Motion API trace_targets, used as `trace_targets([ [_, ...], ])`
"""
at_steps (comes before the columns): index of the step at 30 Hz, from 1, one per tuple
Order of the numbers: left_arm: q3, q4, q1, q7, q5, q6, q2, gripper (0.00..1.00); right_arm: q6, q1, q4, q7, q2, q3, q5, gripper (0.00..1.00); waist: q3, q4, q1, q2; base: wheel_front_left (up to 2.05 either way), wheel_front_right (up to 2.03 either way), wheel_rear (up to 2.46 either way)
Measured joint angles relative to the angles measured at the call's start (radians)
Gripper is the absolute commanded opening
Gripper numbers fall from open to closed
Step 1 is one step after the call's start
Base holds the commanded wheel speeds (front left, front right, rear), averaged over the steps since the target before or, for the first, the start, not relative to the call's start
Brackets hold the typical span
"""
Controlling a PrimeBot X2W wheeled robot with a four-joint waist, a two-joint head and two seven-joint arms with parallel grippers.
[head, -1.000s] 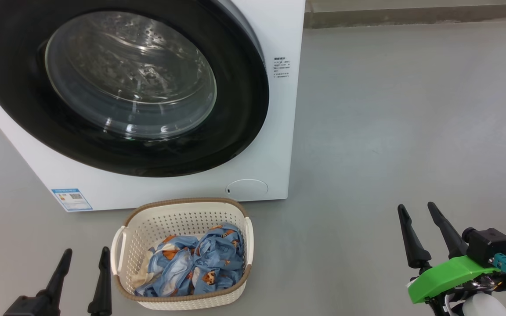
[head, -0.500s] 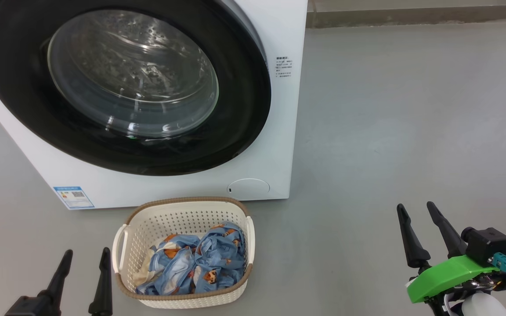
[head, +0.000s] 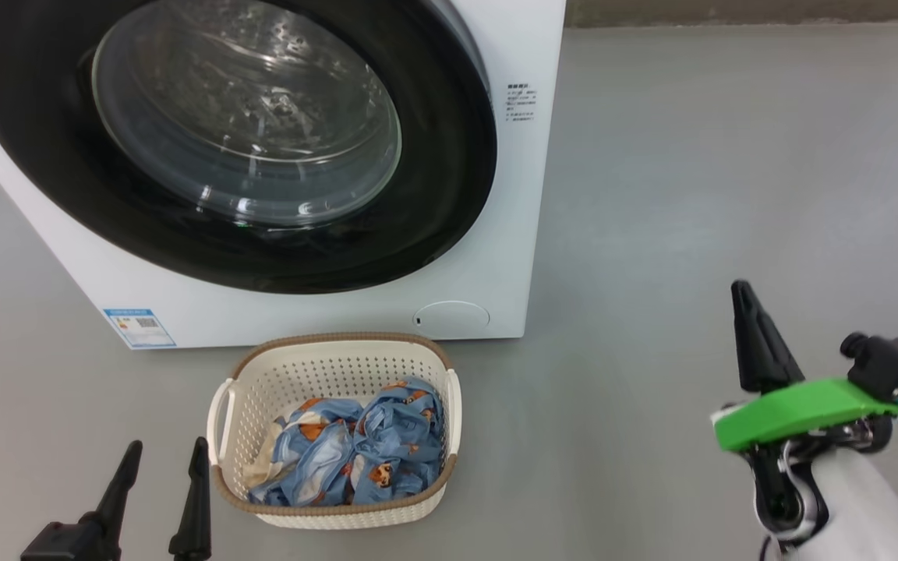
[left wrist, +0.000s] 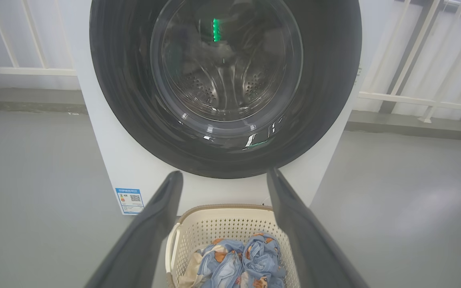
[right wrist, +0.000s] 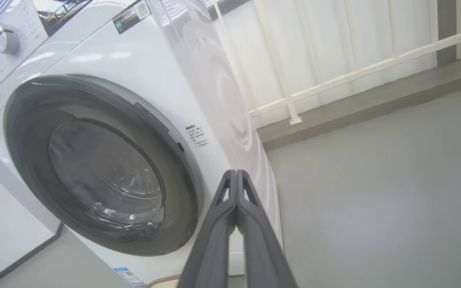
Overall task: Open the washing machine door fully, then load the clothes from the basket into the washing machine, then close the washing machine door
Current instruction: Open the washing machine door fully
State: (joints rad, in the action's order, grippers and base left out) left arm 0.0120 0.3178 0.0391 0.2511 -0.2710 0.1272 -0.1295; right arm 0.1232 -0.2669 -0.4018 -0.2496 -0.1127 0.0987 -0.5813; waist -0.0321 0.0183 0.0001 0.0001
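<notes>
Door: I'm seeing the washing machine door (head: pixel 246 125) looking shut, upper left.
Load: clothes (head: pixel 355 456) lying in basket (head: pixel 340 340), btm centre, just in front of washing machine (head: pixel 531 234).
Left end effector (head: pixel 167 442): hanging wide, empty, lower left.
Right end effector (head: pixel 743 290): pinching narrow, fingers touching, empty, right side.

The left gripper (head: pixel 167 444) sits low, just left of the basket (head: pixel 337 340). Its two dark fingers are spread wide apart and point forward alongside the basket. The right gripper (head: pixel 744 296) is well to the right of the basket, its fingers pressed together into a single point above a green wrist bracket (head: pixel 800 409) and pale forearm (head: pixel 858 499).
</notes>
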Motion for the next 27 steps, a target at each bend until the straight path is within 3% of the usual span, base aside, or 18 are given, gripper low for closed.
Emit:
trace_targets([
  [4,-0.007,0.000,0.007,0.000,-0.002,0.000,0.001,1.00,0.000,-0.068,0.001,0.000,0.008,0.013,-0.175,0.00,-0.021,0.009,0.0000,0.0000,0.00,0.00,0.00],
  [9,-0.021,-0.002,0.047,0.000,-0.011,0.000,0.002,1.00,0.000,-0.172,0.019,0.000,-0.029,0.070,-0.436,0.00,-0.062,0.022,0.0001,0.0000,0.00,0.00,0.00],
  [14,-0.043,-0.004,0.089,0.000,-0.024,0.000,0.008,1.00,0.000,-0.271,0.053,-0.003,-0.120,0.154,-0.653,0.00,-0.110,0.042,0.0001,0.0000,0.00,0.00,0.00],
  [20,-0.066,-0.006,0.131,0.000,-0.038,0.000,0.017,1.00,0.000,-0.388,0.072,0.049,-0.212,0.221,-0.818,0.00,-0.168,0.075,0.0001,0.0000,0.00,0.00,0.00],
  [27,-0.099,-0.011,0.197,0.000,-0.054,0.000,0.024,1.00,0.000,-0.516,0.126,0.202,-0.309,0.250,-0.953,0.00,-0.251,0.126,0.0001,0.0000,0.00,0.00,0.00],
])
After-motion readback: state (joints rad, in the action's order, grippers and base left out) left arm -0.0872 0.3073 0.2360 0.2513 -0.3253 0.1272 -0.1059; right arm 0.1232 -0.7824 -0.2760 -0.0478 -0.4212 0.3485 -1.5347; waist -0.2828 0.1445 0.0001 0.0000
